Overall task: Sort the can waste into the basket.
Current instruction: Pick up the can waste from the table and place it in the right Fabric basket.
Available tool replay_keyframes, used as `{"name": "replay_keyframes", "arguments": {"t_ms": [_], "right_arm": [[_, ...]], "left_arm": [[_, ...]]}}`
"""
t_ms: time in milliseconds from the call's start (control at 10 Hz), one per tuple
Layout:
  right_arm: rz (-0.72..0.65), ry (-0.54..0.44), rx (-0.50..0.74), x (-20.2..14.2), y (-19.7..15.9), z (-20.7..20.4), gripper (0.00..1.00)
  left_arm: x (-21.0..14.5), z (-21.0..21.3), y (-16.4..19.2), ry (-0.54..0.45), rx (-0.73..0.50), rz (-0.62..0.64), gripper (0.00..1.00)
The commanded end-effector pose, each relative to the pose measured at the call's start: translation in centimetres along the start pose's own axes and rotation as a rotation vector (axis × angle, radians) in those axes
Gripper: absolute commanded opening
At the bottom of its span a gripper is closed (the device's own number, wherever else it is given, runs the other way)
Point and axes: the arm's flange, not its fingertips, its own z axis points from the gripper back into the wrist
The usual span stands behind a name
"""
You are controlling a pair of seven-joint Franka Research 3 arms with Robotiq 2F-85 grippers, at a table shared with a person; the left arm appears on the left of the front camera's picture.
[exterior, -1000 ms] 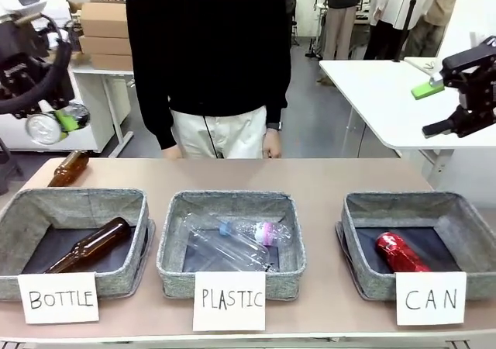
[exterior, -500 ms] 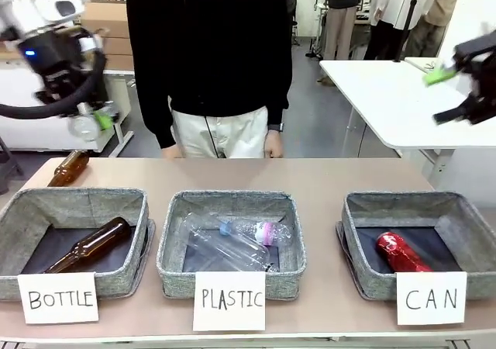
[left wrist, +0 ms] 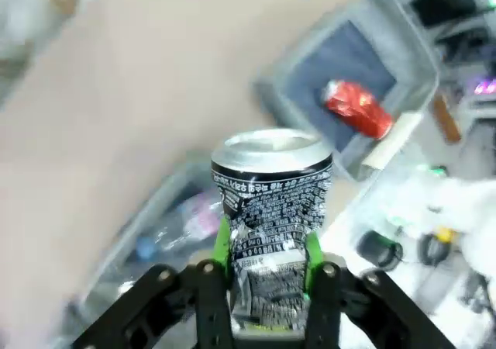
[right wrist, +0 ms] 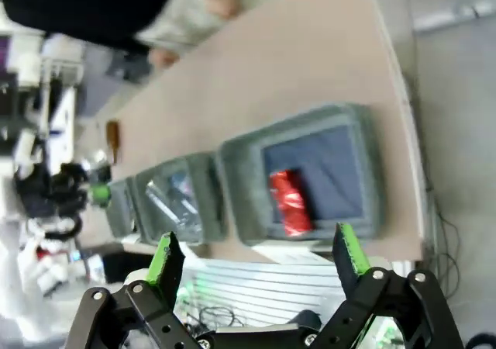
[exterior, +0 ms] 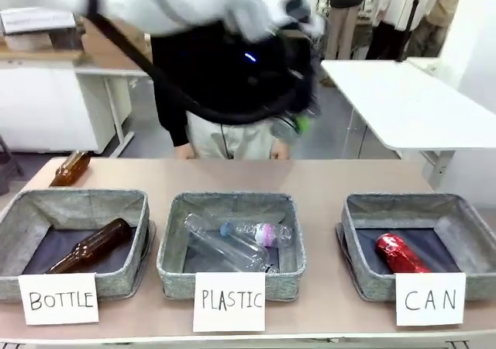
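Note:
A dented silver-grey can (left wrist: 271, 190) with black print stands upright between the green pads (left wrist: 223, 244) of my left gripper (left wrist: 267, 248), which is shut on it. In the front view that gripper (exterior: 292, 124) is a blur high above the table's far side, in front of the person and right of the middle. The red can (exterior: 401, 253) lies in the basket (exterior: 418, 202) signed "CAN" at the right. My right gripper (right wrist: 257, 256) is open with nothing between its fingers, high up and off to the side of the same basket (right wrist: 364, 139) and the red can (right wrist: 291, 202).
The "PLASTIC" basket (exterior: 174, 248) holds clear bottles and the "BOTTLE" basket (exterior: 23, 209) holds a brown bottle (exterior: 93, 244). Another brown bottle (exterior: 70, 168) lies on the table at the far left. A person (exterior: 225, 62) stands at the far edge, and a white table (exterior: 403, 101) stands behind on the right.
My left arm has swung from the far left across to right of the middle, carrying the silver-grey can. My right gripper has moved up and right, out of the front view.

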Motion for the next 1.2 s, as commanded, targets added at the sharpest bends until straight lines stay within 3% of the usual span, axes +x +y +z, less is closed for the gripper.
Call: {"name": "replay_keyframes", "arguments": {"t_ms": [0, 100, 200, 300, 500, 800, 900, 1000, 1100], "right_arm": [[-0.145, -0.054, -0.035, -1.7, -4.6, -0.1, 1.00], [-0.238, -0.102, -0.019, -2.8, -7.3, 0.3, 1.00], [-0.075, -0.027, -0.036, -1.2, -3.8, 1.0, 1.00], [-0.075, -0.027, -0.036, -1.2, -3.8, 1.0, 1.00], [-0.075, -0.027, -0.036, -1.2, -3.8, 1.0, 1.00], [-0.075, -0.027, -0.036, -1.2, -3.8, 1.0, 1.00], [-0.075, -0.027, -0.036, -1.2, -3.8, 1.0, 1.00], [-0.075, -0.027, -0.036, -1.2, -3.8, 1.0, 1.00], [-0.075, -0.027, -0.036, -1.2, -3.8, 1.0, 1.00]], "left_arm": [[5.3, -4.9, -3.7, 0.024, -0.003, -0.187, 0.40], [6.1, -9.1, -7.9, 0.057, -0.022, -0.280, 0.40], [6.8, -12.7, -10.9, 0.082, -0.022, -0.343, 0.40], [7.1, -15.8, -13.1, 0.113, 0.011, -0.395, 0.40], [6.7, -19.1, -14.7, 0.147, 0.057, -0.431, 0.40], [7.1, -19.8, -13.8, 0.165, 0.061, -0.400, 0.40], [7.0, -20.1, -13.7, 0.175, 0.069, -0.406, 0.63], [6.9, -20.1, -13.7, 0.180, 0.077, -0.412, 0.98], [6.8, -20.1, -13.8, 0.184, 0.075, -0.418, 1.00]]}}
